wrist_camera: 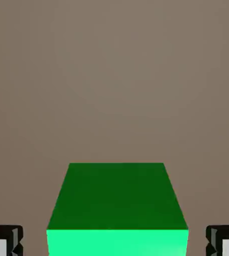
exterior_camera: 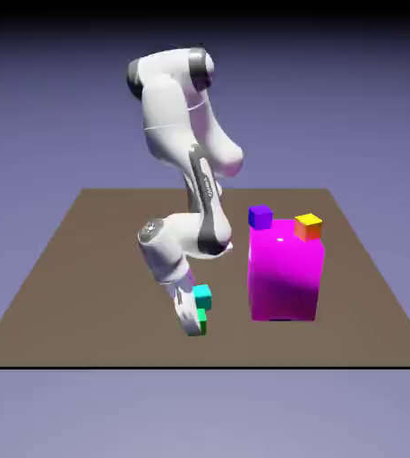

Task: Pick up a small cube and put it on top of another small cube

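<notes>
In the exterior view, the white arm (exterior_camera: 191, 143) bends down so that its end effector (exterior_camera: 193, 320) points at the brown worktop (exterior_camera: 83, 268), low enough to straddle something small. The green cube (exterior_camera: 201, 324) shows as a sliver at the finger ends, at about eight o'clock from the big magenta block (exterior_camera: 286, 268). The cyan cube (exterior_camera: 202, 294) sits just beside the hand, at twelve o'clock from the green one; whether the two touch cannot be told. A purple cube (exterior_camera: 260, 216) and an orange cube (exterior_camera: 308, 226) stand at the block's top, clear of the work.

In the hand view, the green cube (wrist_camera: 117, 210) fills the lower middle, centred between the two grey fingertips (wrist_camera: 4, 241) at the bottom corners. A strip of worktop (wrist_camera: 114, 75) shows between each tip and the cube, so the jaws stand part open around it, not yet gripping. That centring looks set up for an even squeeze on both sides.
</notes>
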Robot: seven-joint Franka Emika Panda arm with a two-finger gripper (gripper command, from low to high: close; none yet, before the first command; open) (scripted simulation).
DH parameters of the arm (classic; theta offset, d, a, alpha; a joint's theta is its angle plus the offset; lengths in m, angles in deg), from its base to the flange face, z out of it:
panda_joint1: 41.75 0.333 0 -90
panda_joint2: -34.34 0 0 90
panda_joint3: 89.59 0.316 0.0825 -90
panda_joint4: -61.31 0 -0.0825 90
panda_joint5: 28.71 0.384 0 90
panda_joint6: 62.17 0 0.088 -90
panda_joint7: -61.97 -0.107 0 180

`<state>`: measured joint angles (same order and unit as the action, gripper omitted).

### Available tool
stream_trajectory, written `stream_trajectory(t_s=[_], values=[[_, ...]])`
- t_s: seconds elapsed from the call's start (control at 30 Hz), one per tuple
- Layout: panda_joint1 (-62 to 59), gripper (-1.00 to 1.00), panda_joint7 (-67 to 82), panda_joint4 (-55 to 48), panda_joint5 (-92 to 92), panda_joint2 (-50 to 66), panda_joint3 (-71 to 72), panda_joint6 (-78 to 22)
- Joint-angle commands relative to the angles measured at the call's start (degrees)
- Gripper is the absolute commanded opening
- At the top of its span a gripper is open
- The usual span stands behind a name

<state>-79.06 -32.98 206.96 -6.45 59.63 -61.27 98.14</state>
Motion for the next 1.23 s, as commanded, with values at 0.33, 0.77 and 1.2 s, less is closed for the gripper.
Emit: stream_trajectory(t_s=[0.33, 0.77, 1.2], values=[[2.2, -1.0, 3.0, -2.3, 2.0, -18.4, 3.5, -21.4], [24.6, -1.0, 11.0, -13.6, 1.5, -37.9, 4.6, -53.8], [32.3, 1.0, 14.0, -10.6, 2.8, -42.5, 6.8, -55.8]])
